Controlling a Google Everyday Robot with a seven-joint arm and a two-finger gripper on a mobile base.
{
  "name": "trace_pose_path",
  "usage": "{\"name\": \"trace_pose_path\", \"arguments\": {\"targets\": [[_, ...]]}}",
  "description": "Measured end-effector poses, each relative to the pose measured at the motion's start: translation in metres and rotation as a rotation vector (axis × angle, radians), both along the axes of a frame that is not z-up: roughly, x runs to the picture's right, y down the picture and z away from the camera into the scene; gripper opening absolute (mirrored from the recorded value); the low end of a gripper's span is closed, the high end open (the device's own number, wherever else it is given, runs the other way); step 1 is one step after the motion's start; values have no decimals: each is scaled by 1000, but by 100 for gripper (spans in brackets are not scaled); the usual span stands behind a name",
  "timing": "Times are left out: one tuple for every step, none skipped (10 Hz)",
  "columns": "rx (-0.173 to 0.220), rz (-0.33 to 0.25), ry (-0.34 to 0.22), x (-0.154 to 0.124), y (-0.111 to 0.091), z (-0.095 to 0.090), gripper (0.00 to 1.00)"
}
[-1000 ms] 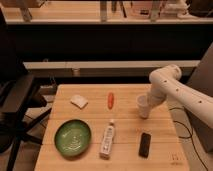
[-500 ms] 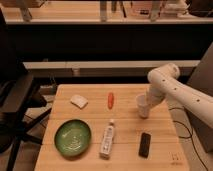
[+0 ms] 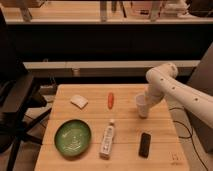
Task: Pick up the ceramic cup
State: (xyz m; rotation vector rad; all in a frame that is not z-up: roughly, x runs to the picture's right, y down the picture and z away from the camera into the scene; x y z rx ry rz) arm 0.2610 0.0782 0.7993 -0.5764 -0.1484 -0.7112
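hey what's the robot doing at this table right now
A white robot arm reaches in from the right side of the wooden table and has its pincer at the ceramic cup, which is held upright over the table's right part. The cup appears to be off the surface, already lifted. Nothing else is being handled: an orange carrot, a white bottle lying down, a green plate, a dark block and a small white object.

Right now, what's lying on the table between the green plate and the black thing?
In the camera view, the white bottle lies between the green plate and the black object. The hand is up at the ceramic cup.
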Motion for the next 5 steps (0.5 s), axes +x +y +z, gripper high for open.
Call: {"name": "trace_pose_path", "arguments": {"targets": [[-1,-9,-4,-1,-1,0,0],[-1,-21,-9,-3,-2,-1,0],[-2,-29,-10,-4,-3,-1,0],[-4,-39,-13,-4,-3,-2,0],[-4,-46,-16,-5,-4,-3,0]]}}
